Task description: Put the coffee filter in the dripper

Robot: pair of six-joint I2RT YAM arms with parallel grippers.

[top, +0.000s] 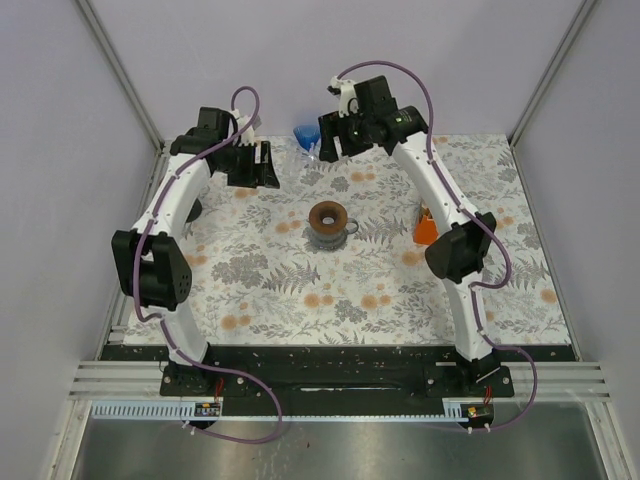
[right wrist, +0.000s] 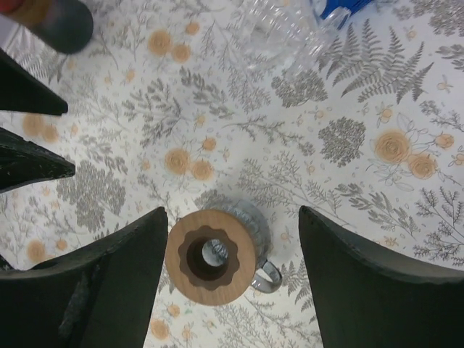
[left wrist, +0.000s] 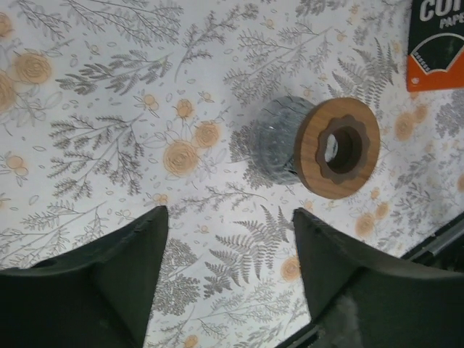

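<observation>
Left pincer and right pincer both hang released and empty above the back of the desk. The dripper stands upright mid-desk. No loose filter shows; the orange filter pack stands right of the dripper, likely nearer the right arm.

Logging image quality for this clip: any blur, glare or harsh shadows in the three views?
Top external: even light, soft shadows, no glare, dripper sharp. Left wrist: dripper crisp, left end effector dark and soft-edged. Right wrist: sharp tablecloth, blurred dark object top left.
</observation>
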